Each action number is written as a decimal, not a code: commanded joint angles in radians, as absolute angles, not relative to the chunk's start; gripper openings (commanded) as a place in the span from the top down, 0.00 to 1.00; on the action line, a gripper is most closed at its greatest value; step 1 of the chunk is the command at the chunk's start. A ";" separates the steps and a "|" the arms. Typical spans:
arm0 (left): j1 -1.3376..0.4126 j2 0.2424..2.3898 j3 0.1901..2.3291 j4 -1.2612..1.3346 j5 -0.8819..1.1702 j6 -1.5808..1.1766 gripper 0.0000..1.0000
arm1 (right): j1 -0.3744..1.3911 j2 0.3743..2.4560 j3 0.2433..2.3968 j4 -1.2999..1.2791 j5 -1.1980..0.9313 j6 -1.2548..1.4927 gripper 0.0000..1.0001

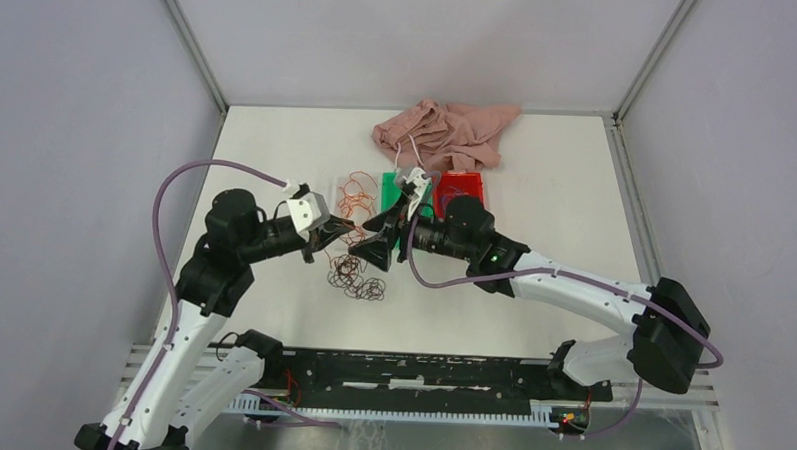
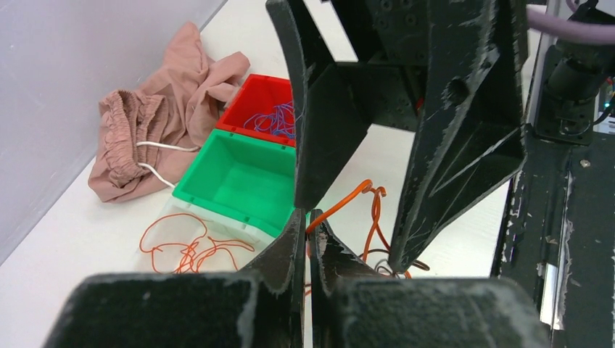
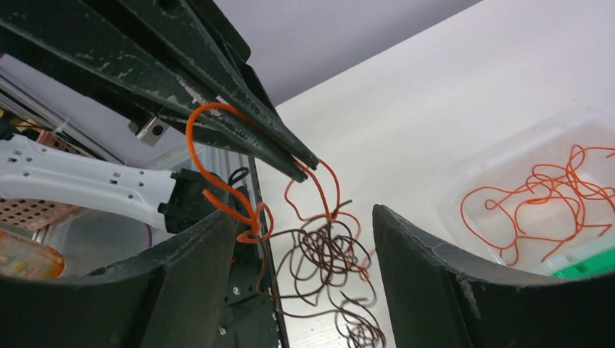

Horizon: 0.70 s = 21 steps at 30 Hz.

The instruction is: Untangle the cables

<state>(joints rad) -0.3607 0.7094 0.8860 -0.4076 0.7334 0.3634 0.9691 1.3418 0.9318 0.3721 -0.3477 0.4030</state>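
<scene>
Sorted: orange cables (image 3: 540, 197) lie in the clear tray (image 3: 500, 156); blue-purple cables (image 2: 274, 119) in the red bin (image 2: 250, 87).
Remaining: dark brown tangle (image 1: 358, 279) on the bench (image 1: 536, 190) between the arms, an orange strand (image 3: 199, 156) running into it.
Left end effector (image 2: 308, 217): clamped on that orange strand, raised above the bench.
Right end effector (image 3: 304, 217): jaws apart, just beside the strand, gripping nothing.
Progress: judged past halfway.

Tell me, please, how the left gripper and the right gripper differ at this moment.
The left gripper is shut, pinching an orange cable at its tips; the right gripper is open, its jaws wide apart, clamping nothing. The left gripper reaches in from the left, the right gripper from the right, so they point at each other. Both are black and meet above the dark tangle of cables.
</scene>
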 commanded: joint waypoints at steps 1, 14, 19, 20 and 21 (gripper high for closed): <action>-0.365 0.695 0.938 -0.354 0.740 0.295 0.97 | 0.982 1.391 0.949 0.565 -0.359 0.516 0.25; -0.365 0.703 1.023 -0.330 0.733 0.260 0.97 | 0.994 1.482 0.838 0.707 -0.328 0.607 0.47; -0.364 0.716 1.061 -0.313 0.736 0.239 0.97 | 0.993 1.493 0.805 0.601 -0.288 0.608 0.63; -0.364 0.718 1.070 -0.308 0.737 0.234 0.97 | 0.994 1.496 0.806 0.575 -0.288 0.601 0.64; -0.364 0.722 1.080 -0.306 0.736 0.229 0.97 | 0.994 1.496 0.802 0.560 -0.288 0.595 0.65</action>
